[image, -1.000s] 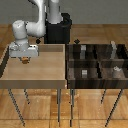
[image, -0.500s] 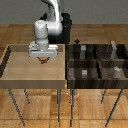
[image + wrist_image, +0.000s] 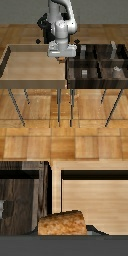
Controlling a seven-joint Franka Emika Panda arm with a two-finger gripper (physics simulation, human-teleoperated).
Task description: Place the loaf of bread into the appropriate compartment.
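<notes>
In the exterior view the white arm reached down from the top center of the frame, and its gripper [image 3: 61,58] hung just above the gap between the pale wooden tray [image 3: 10,65] at the left and the dark 4-cell bin [image 3: 121,79] at the right. A small tan speck showed right under the gripper body, between the fingers; that was the loaf of bread [image 3: 61,59], raised clear of the tray floor and near the tray's right wall.

The wrist view showed the loaf of bread [image 3: 61,222] far more plainly: a tan-brown crusty lump lying crosswise against the dark gripper body, with the jaws clenched on it. Behind it in that view lay the pale tray interior [image 3: 95,198] and a dark striped-wood cell of the bin [image 3: 20,198], side by side with a narrow black gap between their walls.

The compartment [image 3: 85,74] sat in the lower left part of the bin, just right of center in the exterior view, with a small low grey cube [image 3: 84,73] inside. The loaf was near it but not over it.
</notes>
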